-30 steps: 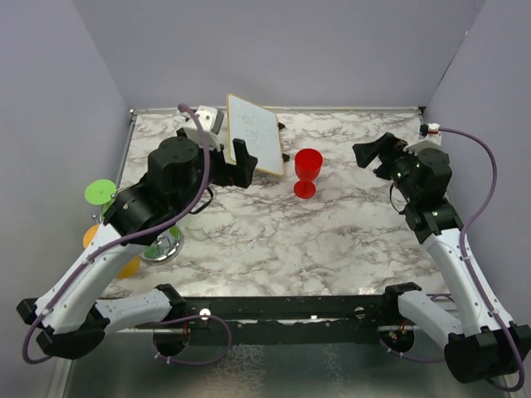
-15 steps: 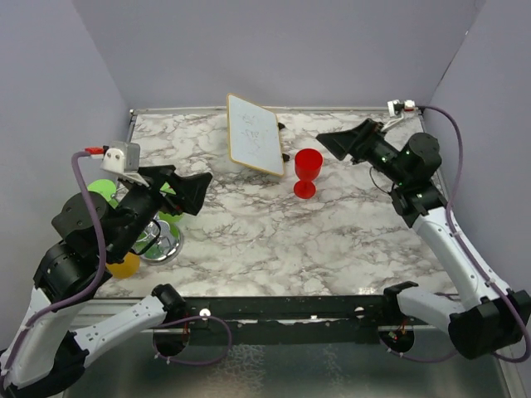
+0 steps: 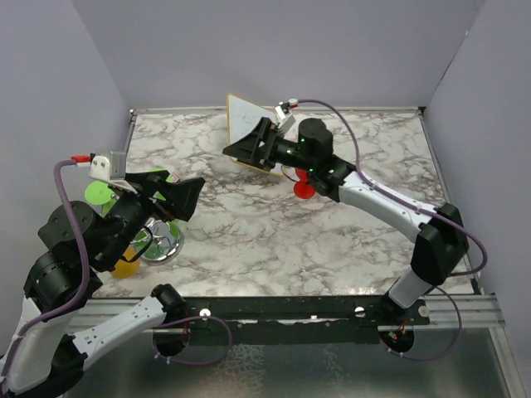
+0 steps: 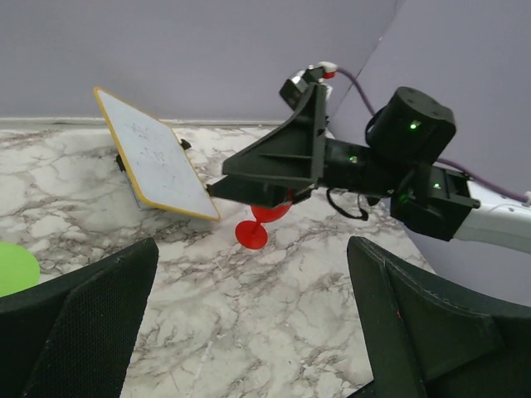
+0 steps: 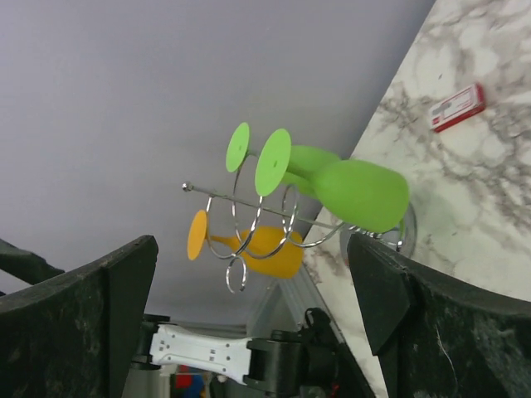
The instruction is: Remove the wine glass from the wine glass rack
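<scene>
The wine glass rack (image 3: pixel 163 242) is a chrome stand at the table's left edge, partly behind my left arm. The right wrist view shows its wire arms (image 5: pixel 249 217) holding two green wine glasses (image 5: pixel 358 194) and an orange one (image 5: pixel 264 249) on their sides. One green foot disc (image 3: pixel 100 192) and the orange bowl (image 3: pixel 126 265) show from above. My left gripper (image 3: pixel 187 193) is open and empty, just right of the rack, also seen in its wrist view (image 4: pixel 249 332). My right gripper (image 3: pixel 238 149) is open and empty at mid-table, pointing left at the rack from a distance; its own view (image 5: pixel 257 332) shows nothing between the fingers.
A red wine glass (image 4: pixel 251 234) stands on the marble at centre, mostly hidden under my right arm (image 3: pixel 357 186) from above. A white tilted board (image 3: pixel 249 120) stands at the back centre (image 4: pixel 156 157). A small red and white label (image 5: pixel 456 106) lies on the table.
My right arm has swung from the right side across to the centre, its gripper now pointing left at the rack. My left arm pulled back from the board to beside the rack, then held.
</scene>
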Robot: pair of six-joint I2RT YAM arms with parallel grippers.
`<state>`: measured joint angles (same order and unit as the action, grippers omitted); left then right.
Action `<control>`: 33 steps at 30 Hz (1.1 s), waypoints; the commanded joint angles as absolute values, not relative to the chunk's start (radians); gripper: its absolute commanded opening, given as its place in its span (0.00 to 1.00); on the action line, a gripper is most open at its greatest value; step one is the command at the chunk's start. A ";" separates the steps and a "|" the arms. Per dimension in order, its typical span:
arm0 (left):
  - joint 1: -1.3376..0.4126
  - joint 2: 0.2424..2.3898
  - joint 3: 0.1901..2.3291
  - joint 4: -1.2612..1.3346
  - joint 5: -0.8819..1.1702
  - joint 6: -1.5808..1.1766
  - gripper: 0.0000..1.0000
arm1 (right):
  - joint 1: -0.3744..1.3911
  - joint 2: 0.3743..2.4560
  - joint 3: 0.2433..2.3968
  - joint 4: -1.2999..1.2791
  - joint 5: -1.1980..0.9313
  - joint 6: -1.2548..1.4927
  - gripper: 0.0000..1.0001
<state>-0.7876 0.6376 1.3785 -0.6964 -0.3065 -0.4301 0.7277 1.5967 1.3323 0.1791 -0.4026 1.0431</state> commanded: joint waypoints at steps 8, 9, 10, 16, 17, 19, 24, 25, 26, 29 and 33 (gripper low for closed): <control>-0.789 0.600 1.417 -0.728 -0.345 -0.444 0.99 | 0.900 1.921 1.568 0.250 -0.383 1.308 0.91; -0.789 0.598 1.417 -0.731 -0.347 -0.445 0.99 | 0.910 1.946 1.585 0.254 -0.383 1.319 0.89; -0.788 0.596 1.417 -0.732 -0.348 -0.448 0.99 | 0.915 1.965 1.600 0.257 -0.380 1.333 0.88; -0.788 0.595 1.429 -0.741 -0.345 -0.455 0.99 | 0.948 2.077 1.703 0.284 -0.362 1.378 0.79; -0.788 0.597 1.430 -0.741 -0.344 -0.457 0.99 | 0.951 2.094 1.722 0.285 -0.359 1.382 0.77; -0.788 0.601 1.435 -0.741 -0.340 -0.460 0.99 | 0.956 2.131 1.752 0.285 -0.350 1.393 0.75; -0.788 0.607 1.443 -0.744 -0.333 -0.462 0.99 | 0.967 2.212 1.820 0.303 -0.332 1.416 0.64; -0.788 0.609 1.442 -0.746 -0.334 -0.460 0.99 | 0.969 2.222 1.831 0.308 -0.335 1.417 0.61; -0.788 0.609 1.443 -0.746 -0.335 -0.459 0.99 | 0.971 2.231 1.839 0.310 -0.337 1.416 0.59; -0.788 0.610 1.443 -0.746 -0.339 -0.457 0.99 | 0.978 2.253 1.869 0.308 -0.337 1.416 0.54; -0.788 0.614 1.444 -0.746 -0.337 -0.458 0.99 | 0.983 2.273 1.896 0.308 -0.340 1.416 0.46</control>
<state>-0.7876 0.6014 1.4235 -0.7353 -0.3264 -0.4568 0.9672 2.2456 1.8420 0.2737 -0.3595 1.4105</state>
